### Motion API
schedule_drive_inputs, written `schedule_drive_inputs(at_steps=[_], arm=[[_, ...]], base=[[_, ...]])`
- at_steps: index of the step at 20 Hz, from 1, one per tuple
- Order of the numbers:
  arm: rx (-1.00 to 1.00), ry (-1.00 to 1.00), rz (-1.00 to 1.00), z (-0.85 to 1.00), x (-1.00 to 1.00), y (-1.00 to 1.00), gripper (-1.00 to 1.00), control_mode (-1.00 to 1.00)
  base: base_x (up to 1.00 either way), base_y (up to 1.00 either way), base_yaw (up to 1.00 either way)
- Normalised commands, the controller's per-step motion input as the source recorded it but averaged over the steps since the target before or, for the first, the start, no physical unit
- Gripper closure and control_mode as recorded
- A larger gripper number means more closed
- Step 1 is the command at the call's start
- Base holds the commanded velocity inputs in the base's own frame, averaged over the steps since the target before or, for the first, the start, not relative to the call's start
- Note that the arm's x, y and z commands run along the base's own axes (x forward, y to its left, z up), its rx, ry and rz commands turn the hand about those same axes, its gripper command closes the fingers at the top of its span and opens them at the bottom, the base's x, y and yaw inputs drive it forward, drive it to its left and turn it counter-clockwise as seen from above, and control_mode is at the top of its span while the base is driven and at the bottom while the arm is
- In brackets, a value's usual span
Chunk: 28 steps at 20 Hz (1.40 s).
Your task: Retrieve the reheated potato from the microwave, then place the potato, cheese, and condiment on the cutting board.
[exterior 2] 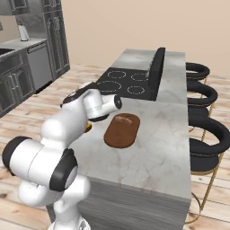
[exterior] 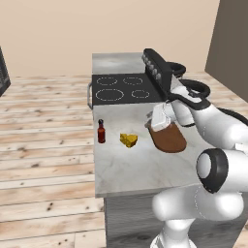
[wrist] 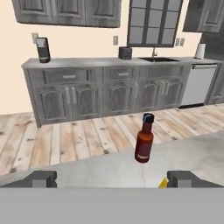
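Still early: flat reddish-brown wooden cutting board (exterior 2: 121, 130) bare on the grey marble worktop (exterior: 135, 167). Dark red black-capped condiment bottle (wrist: 144, 138) and yellow cheese wedge (exterior: 129, 140) just beside, unmoved. Pincer (wrist: 112, 178) spread wide, empty, facing the bottle. No potato visible.

This was a rendered home kitchen. A marble-topped island (exterior 2: 161, 134) carried a black stovetop (exterior: 123, 88) with 4 ringed burners, and black bar stools (exterior 2: 207, 134) with gold legs lined its far side over a pale plank floor (exterior: 43, 140). Along the wall ran grey panelled cabinets (wrist: 87, 94) under a grey counter with a sink (wrist: 157, 59) and tap beneath a window (wrist: 155, 22), a dishwasher (wrist: 197, 85), upper cabinets (wrist: 65, 11), a paper-towel roll (wrist: 200, 51) and wall sockets (wrist: 115, 40).
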Motion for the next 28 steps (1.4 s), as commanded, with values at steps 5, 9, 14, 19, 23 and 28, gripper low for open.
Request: schedule_drive_inputs(at_steps=[5,9,14,19,23,28], arm=[[0.01,-0.10,0.08,0.08,-0.05,0.34,-1.00,-1.00],[0.00,-0.06,0.03,0.02,-0.10,0.25,-1.00,-1.00],[0.00,0.00,0.00,0.00,0.00,0.27,-1.00,-1.00],[0.00,0.00,0.00,-0.09,0.14,0.35,-1.00,-1.00],[0.00,0.00,0.00,-0.16,0.15,0.30,-1.00,-1.00],[0.01,0.00,0.00,-0.27,0.13,0.24,-1.00,-1.00]], base=[[0.00,0.00,0.00],[0.00,0.00,0.00],[0.00,0.00,0.00],[0.00,0.00,0.00],[0.00,0.00,0.00],[0.00,0.00,0.00]])
